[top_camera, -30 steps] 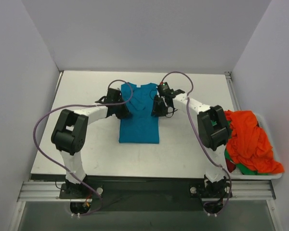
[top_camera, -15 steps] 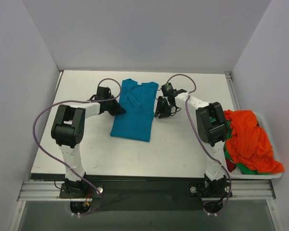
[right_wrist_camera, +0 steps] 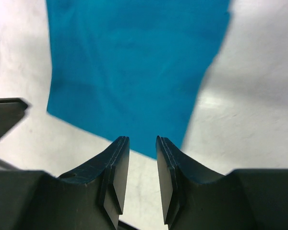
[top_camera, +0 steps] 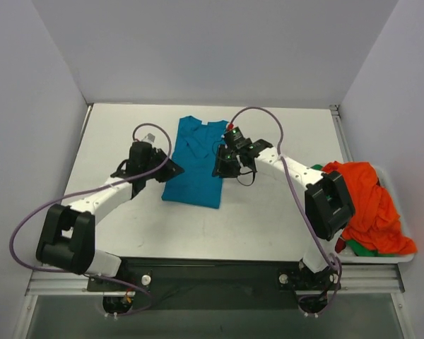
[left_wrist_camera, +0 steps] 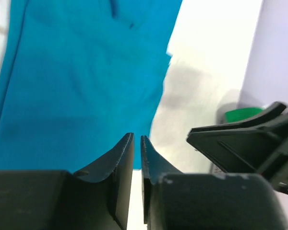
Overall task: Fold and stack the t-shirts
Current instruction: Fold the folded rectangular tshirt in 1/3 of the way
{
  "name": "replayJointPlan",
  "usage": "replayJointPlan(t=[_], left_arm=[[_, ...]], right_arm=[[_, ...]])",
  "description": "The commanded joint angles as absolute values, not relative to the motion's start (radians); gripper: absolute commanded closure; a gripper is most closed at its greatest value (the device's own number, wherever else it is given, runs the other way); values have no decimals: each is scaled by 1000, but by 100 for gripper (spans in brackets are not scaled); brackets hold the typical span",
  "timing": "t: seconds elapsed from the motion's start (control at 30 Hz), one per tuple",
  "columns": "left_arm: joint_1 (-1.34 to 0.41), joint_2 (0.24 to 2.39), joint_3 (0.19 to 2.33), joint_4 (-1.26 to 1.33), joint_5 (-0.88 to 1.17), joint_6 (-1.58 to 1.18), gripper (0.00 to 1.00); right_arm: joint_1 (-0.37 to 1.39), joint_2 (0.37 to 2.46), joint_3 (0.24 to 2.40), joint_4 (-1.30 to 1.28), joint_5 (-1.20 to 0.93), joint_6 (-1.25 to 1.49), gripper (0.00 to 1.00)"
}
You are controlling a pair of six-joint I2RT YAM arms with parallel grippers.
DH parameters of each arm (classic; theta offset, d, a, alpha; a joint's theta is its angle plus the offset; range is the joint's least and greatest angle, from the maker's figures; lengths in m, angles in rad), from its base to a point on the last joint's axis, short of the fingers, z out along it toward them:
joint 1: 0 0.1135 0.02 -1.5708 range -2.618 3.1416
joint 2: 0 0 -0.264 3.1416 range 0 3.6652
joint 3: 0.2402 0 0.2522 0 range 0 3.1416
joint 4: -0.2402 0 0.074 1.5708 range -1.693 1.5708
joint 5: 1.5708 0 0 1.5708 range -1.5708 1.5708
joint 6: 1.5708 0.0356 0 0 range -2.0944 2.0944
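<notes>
A teal-blue t-shirt [top_camera: 196, 166] lies flat at the table's middle, folded into a long narrow strip with its collar at the far end. My left gripper [top_camera: 171, 168] hovers at its left edge; in the left wrist view the fingers [left_wrist_camera: 125, 151] stand a thin slit apart over the teal-blue t-shirt [left_wrist_camera: 86, 81] with nothing between them. My right gripper [top_camera: 220, 164] is at the shirt's right edge. In the right wrist view that gripper [right_wrist_camera: 142, 140] is open and empty above the teal-blue t-shirt's [right_wrist_camera: 134, 62] near corner. Orange-red [top_camera: 367, 201] and green [top_camera: 355, 248] t-shirts lie heaped at the right.
The heap lies in a white tray [top_camera: 392, 258] at the table's right edge. Purple cables loop from both arms above the table. Grey walls close in the left, back and right sides. Bare white tabletop [top_camera: 268, 219] surrounds the folded shirt.
The teal shirt's lower part swung left and now lies skewed. My left gripper let go and parted slightly as its arm drew back. My right gripper shifted left to the shirt's edge.
</notes>
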State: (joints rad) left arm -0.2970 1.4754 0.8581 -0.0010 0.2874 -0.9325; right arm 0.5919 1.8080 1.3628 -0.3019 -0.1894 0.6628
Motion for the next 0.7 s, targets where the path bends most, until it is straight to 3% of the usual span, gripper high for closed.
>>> replayJointPlan(t=[0.0,0.2,0.4,0.67], left_arm=[[-340,1393,726,3,184,-940,79],[-348,1376,552,44,23,-946,81],[-341,1471,519,89,43,-945,84],[-393,1274,397,34,35,-969,84]], right_arm=[[666,1773,1322,-292,-161,724,70],[778,1885,1353,-279,-140,756,70],[773,1934,1267,-262,-104,764,70],[753,1830,1056,-218,-66,758,70]])
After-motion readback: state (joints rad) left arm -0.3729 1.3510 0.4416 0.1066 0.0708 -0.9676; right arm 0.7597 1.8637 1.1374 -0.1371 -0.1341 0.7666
